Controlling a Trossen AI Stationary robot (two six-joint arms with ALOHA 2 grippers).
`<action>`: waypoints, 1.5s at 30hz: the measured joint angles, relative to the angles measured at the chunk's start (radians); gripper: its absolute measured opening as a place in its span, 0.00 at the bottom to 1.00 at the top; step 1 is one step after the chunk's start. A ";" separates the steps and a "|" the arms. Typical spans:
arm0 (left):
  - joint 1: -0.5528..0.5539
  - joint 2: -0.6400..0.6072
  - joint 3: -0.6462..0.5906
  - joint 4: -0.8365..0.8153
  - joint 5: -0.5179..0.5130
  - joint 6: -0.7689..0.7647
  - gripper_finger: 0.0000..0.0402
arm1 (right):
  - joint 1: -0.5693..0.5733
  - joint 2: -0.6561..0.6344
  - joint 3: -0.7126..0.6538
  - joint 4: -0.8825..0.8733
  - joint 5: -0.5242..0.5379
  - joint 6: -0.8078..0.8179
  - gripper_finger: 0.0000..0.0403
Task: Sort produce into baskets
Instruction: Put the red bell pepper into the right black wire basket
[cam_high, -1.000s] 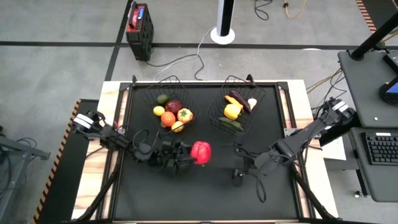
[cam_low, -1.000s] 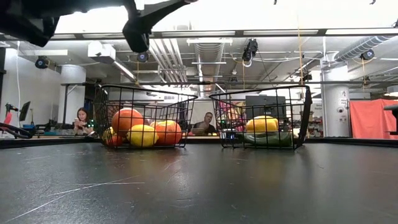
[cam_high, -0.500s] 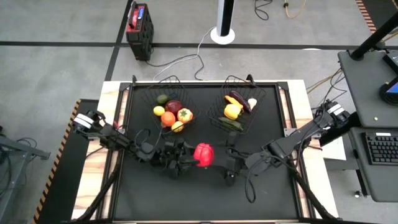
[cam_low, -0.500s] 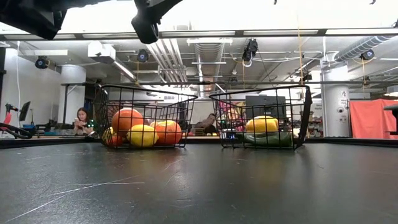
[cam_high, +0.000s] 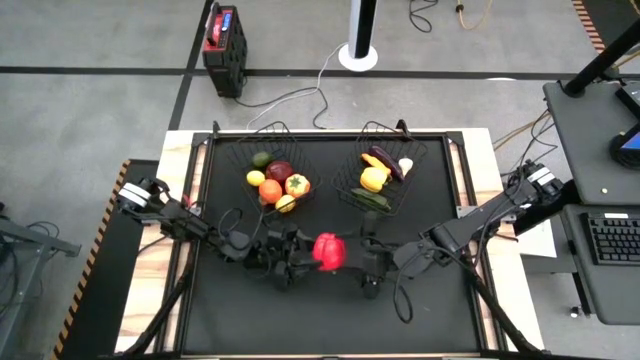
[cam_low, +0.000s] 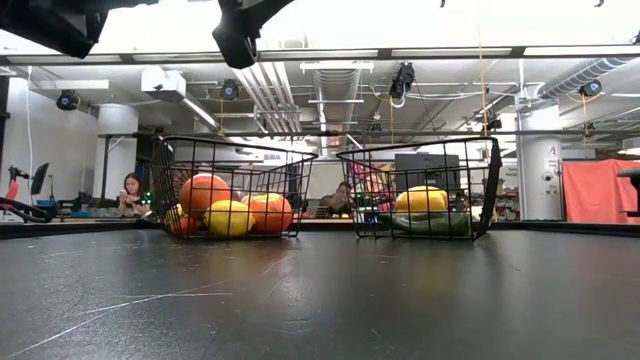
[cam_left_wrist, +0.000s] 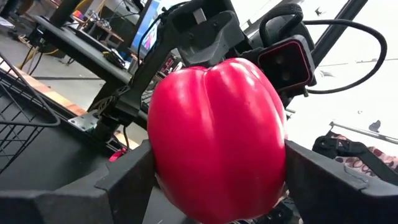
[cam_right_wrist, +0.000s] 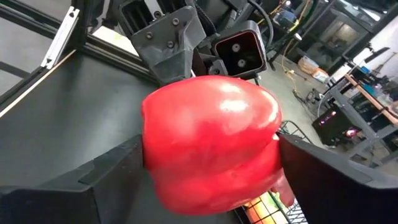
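From the high view, we see the red pepper (cam_high: 328, 250) held above the middle of the black worktop (cam_high: 240, 320), in front of both baskets. Our left end effector (cam_high: 305, 255) is at the pepper from the left and our right end effector (cam_high: 355, 262) has its tips right at the pepper's other side. The left basket (cam_high: 225, 158) holds round fruit, red, orange, yellow and green; the right basket (cam_high: 437, 150) holds an eggplant (cam_high: 380, 160), a yellow piece, something green and a pale garlic.

In the low view, both baskets stand on the far half of the worktop, close side by side, and only dark arm parts show at the top edge; the pepper is out of sight here.

In the left wrist view, the pepper (cam_left_wrist: 217, 134) fills the gap between our left fingers (cam_left_wrist: 127, 180), which press its flanks: a wide grip, spread by the pepper's own girth. The right arm's wrist sits just behind it.

In the right wrist view, the same pepper (cam_right_wrist: 211, 140) sits between our right fingers (cam_right_wrist: 115, 171), which stand wide on either side and press its flanks.

We judge this to be a hand-over of the pepper from left to right, presumably bound for the right basket with the vegetables. The next move calls for the right end effector to hold firmly before the left lets go, or the smooth pepper may slip.
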 joint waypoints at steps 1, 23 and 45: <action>0.000 0.001 0.000 0.000 0.001 0.000 0.74 | 0.000 0.000 0.000 -0.001 -0.004 0.000 0.84; 0.001 0.001 -0.001 -0.002 0.000 0.003 0.84 | -0.002 -0.051 -0.002 -0.029 -0.013 0.038 0.77; 0.000 -0.030 -0.001 -0.084 0.018 0.118 0.85 | -0.364 -0.196 0.117 -0.750 0.007 0.668 0.77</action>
